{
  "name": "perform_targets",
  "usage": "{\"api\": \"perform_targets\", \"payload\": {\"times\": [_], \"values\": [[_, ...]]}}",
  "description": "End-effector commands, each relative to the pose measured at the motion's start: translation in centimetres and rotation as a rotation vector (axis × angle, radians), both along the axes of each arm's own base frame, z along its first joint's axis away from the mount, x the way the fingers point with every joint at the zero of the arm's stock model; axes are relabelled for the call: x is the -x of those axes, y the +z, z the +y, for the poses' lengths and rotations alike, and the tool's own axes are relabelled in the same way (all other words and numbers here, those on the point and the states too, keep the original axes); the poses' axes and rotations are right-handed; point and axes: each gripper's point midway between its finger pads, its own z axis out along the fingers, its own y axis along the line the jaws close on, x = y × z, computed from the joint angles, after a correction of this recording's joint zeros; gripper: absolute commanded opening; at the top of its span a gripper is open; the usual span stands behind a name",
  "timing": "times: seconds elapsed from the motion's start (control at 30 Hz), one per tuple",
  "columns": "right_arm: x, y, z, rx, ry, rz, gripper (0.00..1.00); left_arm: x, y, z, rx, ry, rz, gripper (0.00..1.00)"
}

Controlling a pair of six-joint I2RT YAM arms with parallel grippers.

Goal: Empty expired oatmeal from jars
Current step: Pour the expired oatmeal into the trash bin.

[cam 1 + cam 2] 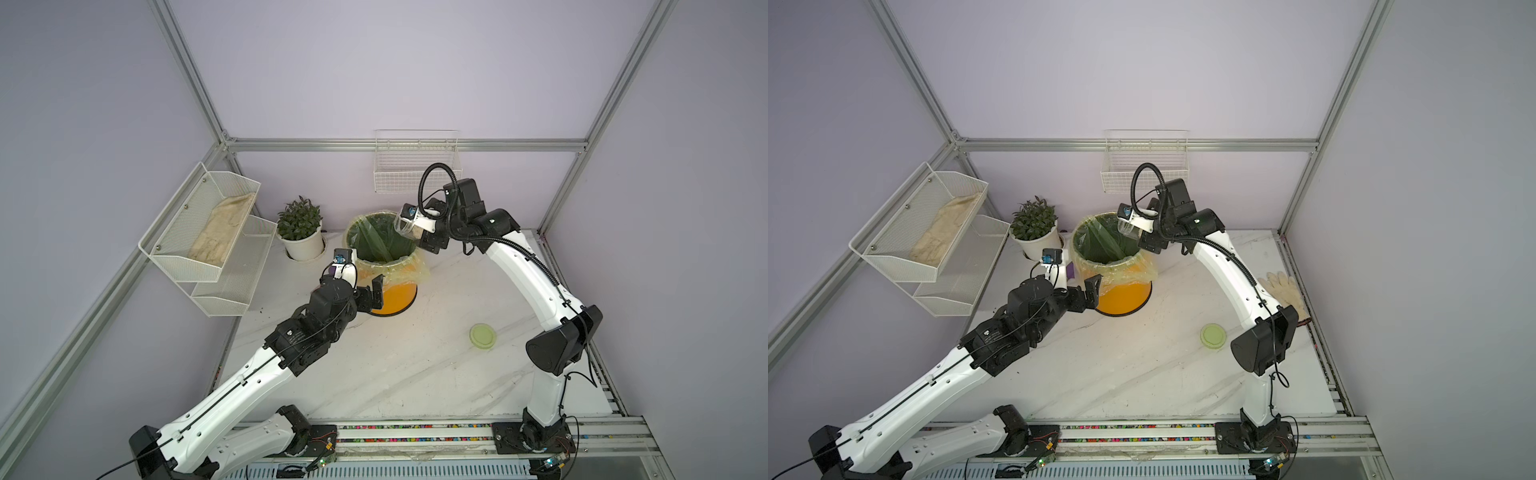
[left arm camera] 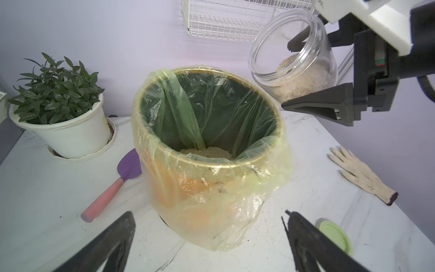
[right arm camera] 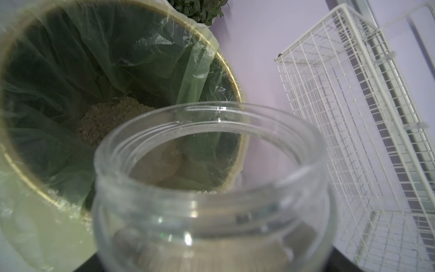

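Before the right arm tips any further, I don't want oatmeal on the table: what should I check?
1. Cap: ok, the lid lies on the table, off the jar.
2. Grip: ok, the right gripper is shut on the jar's sides.
3. Aim: ok, the jar's mouth tilts over the bin opening.
4. Emptied: not ok, oatmeal lies inside the jar; some is in the bin.
5. Clearance: cannot tell whether the left gripper touches the bin; it is open, with both fingers by the bin's front.
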Motion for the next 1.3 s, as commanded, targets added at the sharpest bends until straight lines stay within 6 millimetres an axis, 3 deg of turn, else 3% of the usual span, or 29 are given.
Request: {"api": "perform_targets", "payload": {"times": [0.0, 0.27, 0.53, 0.8, 1.03, 1.27], "values": [[1.1, 5.6, 0.9, 0.072, 0.038, -0.228, 0.00, 0.2, -0.1, 1.4, 0.029, 0.047, -0.015, 1.00], [1.1, 6.2, 3.7, 0.293, 0.034, -0.448, 0.00, 0.4, -2.6, 2.3, 0.032, 0.068, 0.032, 1.00], [-1.4, 6.9, 4.0, 0.419, -0.046, -0.550, 0.00, 1.3, -4.3, 3.3, 0.062, 0.085, 0.051, 1.00], [-3.8, 5.8, 4.2, 0.586, -0.086, -0.654, 0.00, 1.6, -5.2, 3.5, 0.067, 0.083, 0.066, 1.00], [-3.7, 7.3, 4.3, 0.729, -0.025, -0.820, 0.00, 2.0, -5.9, 3.5, 0.072, 0.071, 0.078, 1.00], [-3.3, 4.7, 4.0, 0.938, 0.067, -0.860, 0.00, 2.2, -5.6, 3.7, 0.075, 0.068, 0.067, 1.00]]}}
